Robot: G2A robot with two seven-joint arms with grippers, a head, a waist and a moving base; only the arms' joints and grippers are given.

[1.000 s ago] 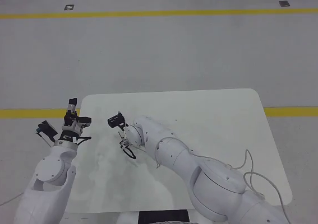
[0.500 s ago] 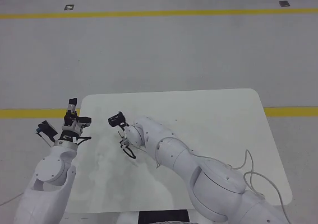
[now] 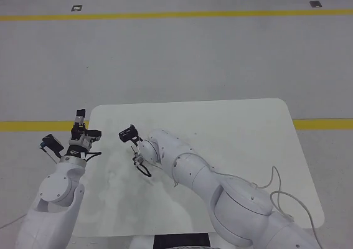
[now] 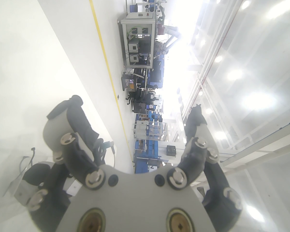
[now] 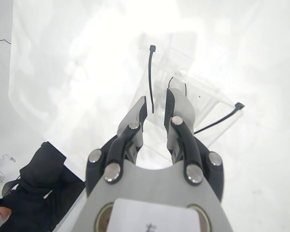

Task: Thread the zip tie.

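Observation:
A black zip tie [image 5: 150,78] stands upright in a clear plastic holder [image 5: 207,92] on the white table [image 3: 238,143]. Its lower end hangs between the pads of my right gripper [image 5: 156,95], which is open and not pressing on it. A second black zip tie [image 5: 220,119] leans across the holder's side, with its head [image 5: 239,106] at the outer corner. From above, my right gripper [image 3: 140,163] is low over the table's left part. My left gripper [image 3: 80,124] is raised at the table's left edge, and its wrist view shows this gripper [image 4: 135,103] wide open with nothing in it.
The table's left edge runs close beside the left arm. Much bare table lies to the right and toward the far edge. A yellow floor line [image 3: 325,124] passes behind the table.

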